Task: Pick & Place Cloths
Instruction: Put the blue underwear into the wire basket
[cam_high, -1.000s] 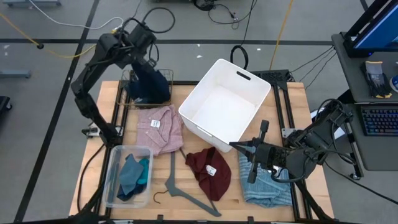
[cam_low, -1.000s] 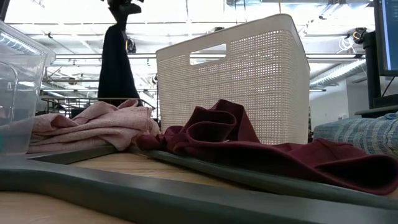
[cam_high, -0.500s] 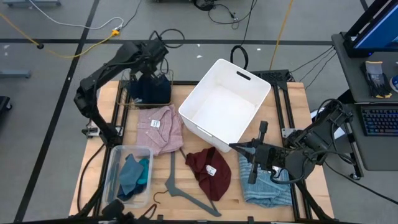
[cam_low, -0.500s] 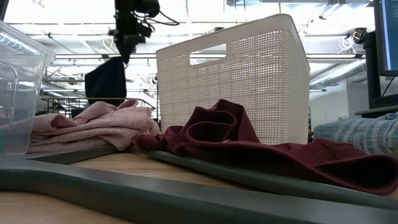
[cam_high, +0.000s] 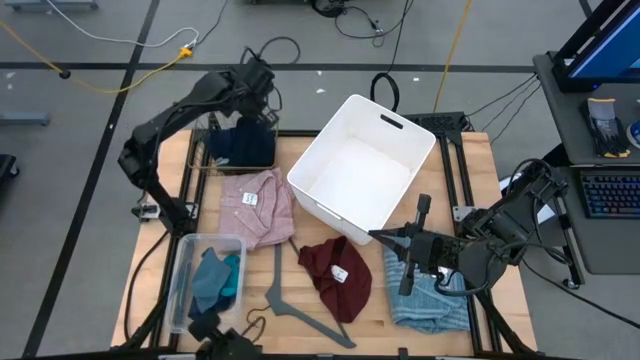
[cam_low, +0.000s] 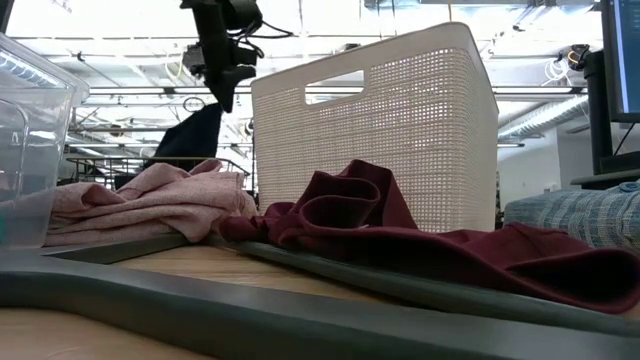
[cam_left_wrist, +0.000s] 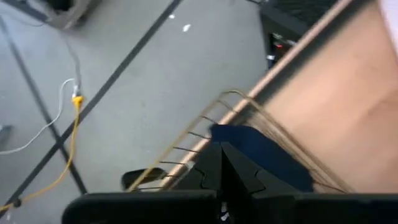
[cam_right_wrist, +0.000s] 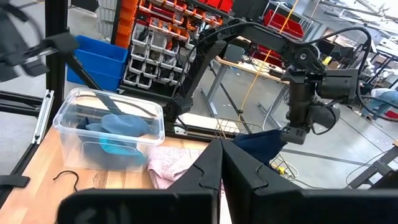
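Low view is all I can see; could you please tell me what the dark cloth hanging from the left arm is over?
Observer: The left pincer, shut on the navy cloth, hangs it over a wire basket at the table's far left corner.
Operator: Thank you. Where is the right arm?
Observer: The right pincer is shut, holding nothing, beside the white bin's near corner, close to the maroon cloth.
Operator: And the clear box?
Observer: The clear box holds teal and dark pieces.
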